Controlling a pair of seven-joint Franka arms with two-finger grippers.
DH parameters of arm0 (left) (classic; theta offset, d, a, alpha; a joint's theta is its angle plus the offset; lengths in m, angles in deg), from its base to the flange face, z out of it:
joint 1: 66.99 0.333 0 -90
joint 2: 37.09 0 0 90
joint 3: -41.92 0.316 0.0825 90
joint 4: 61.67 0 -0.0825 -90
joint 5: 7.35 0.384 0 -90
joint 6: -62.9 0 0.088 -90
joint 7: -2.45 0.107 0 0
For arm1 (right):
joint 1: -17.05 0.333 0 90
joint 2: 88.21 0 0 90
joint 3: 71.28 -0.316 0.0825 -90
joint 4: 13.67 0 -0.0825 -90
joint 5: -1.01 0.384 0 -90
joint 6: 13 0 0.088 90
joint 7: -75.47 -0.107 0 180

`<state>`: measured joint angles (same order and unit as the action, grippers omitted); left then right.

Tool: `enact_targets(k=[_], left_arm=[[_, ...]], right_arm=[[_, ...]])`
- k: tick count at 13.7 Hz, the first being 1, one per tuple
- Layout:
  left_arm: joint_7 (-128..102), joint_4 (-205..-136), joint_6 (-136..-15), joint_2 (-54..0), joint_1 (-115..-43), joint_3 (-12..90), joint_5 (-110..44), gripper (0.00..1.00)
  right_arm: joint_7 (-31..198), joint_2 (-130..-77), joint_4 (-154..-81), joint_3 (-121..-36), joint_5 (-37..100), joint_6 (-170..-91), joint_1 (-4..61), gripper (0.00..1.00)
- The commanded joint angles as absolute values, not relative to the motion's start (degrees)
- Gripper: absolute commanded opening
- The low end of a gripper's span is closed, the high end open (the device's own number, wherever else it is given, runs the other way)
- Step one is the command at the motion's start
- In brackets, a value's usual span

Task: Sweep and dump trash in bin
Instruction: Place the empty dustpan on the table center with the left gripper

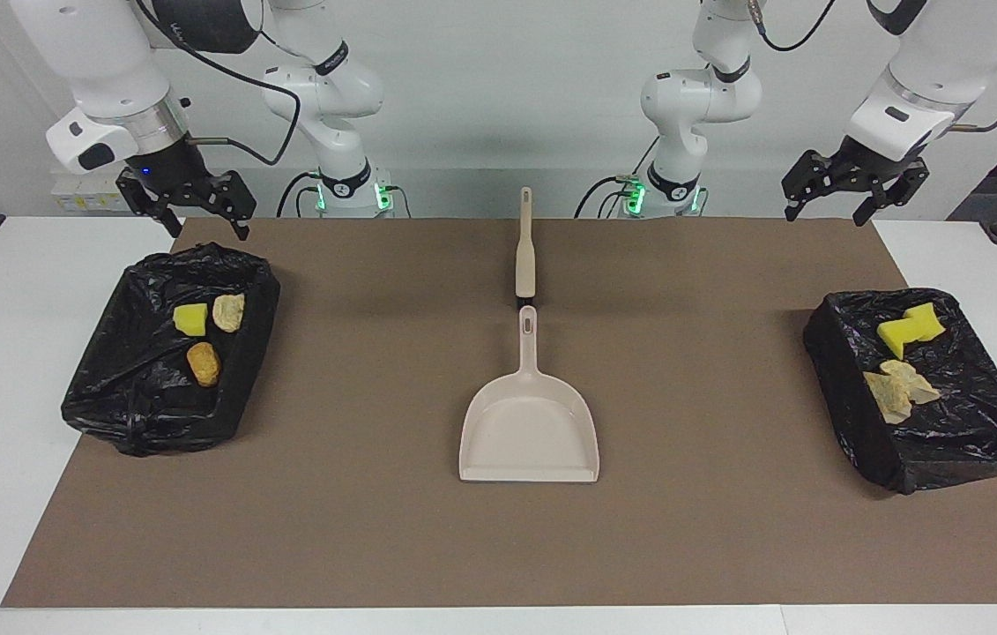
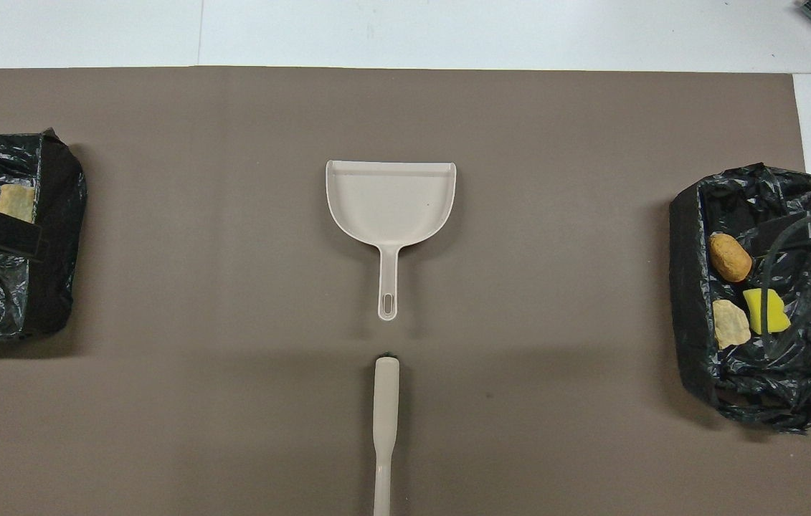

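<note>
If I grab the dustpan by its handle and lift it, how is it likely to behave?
The dustpan looks like thin moulded plastic, so probably stiff and light. Its wide scoop sits well away from the slim handle, so it may tilt scoop-down or twist in the jaws. It lies flat on the brown mat, empty, so it may slide rather than tip if pushed.

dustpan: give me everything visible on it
The dustpan is beige, plastic-looking, one piece: a wide shallow tray with raised side and back walls and an open flat lip, plus a straight handle with a slotted hang hole at its tip. It lies flat and empty at the middle of the brown mat, lip away from the robots, handle pointing at the brush, a small gap between them. Nothing touches it but the mat.
</note>
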<state>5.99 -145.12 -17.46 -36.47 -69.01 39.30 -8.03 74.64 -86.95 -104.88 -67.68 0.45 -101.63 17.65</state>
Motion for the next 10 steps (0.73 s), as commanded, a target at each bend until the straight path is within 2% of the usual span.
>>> enact_targets(k=[1, 10], left_arm=[[6.9, -149.2, -19.4, -39.2, -69.9, 40.6, -8.8, 1.0], [9.7, -154.2, -22.7, -42.3, -69.2, 40.7, -9.0, 1.0]], right_arm=[[76.1, -86.3, -105.2, -67.1, 0.5, -101.1, 18.0, 1.0], [76.0, -86.3, -105.2, -67.1, 0.5, -101.1, 18.0, 1.0]])
